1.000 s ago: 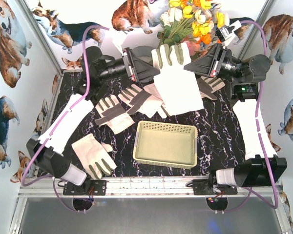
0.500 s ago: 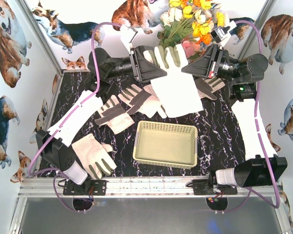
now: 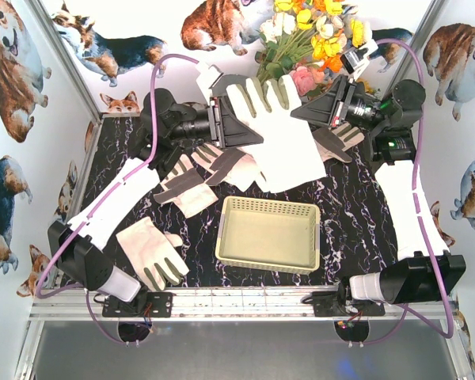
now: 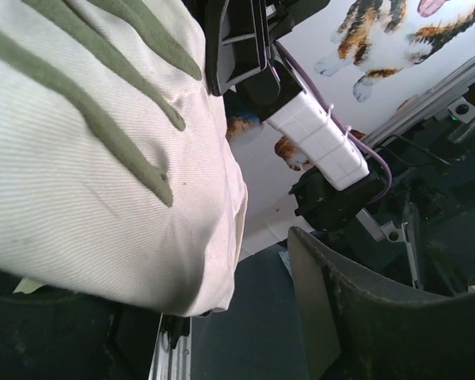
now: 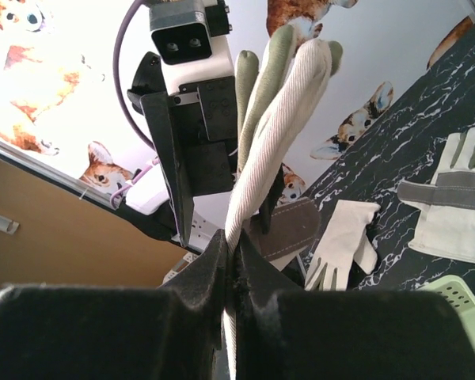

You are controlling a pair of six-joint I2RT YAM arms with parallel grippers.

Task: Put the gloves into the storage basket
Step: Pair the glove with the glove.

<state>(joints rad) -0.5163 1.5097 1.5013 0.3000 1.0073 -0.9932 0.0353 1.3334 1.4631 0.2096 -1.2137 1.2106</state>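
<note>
Top view: the right hand (image 3: 299, 116) pinches a raised glove (image 3: 281, 146) above the table (image 3: 356, 222), behind the empty storage basket (image 3: 269, 207). The left hand (image 3: 249, 131) has moved to the left side of its palm, jaws narrowing. Other gloves (image 3: 152, 252) lie around.
Left wrist view: fabric fills about the left half of the frame; I cannot tell whether that hand grips yet.
Right wrist view: jaws clenched on white cloth. A two-handed carry looks likely.

Seen from above, the held glove (image 3: 279, 131) shows behind the fingertips of the left gripper (image 3: 251, 131) and the right gripper (image 3: 305, 112). It also hides much of the heap of gloves (image 3: 214, 160) beneath it. In the left wrist view the glove runs off the top and left edges and buries one finger, while the other finger (image 4: 380, 317) is a dark blur. The right wrist view catches only a corner of the storage basket (image 5: 463, 297).
</note>
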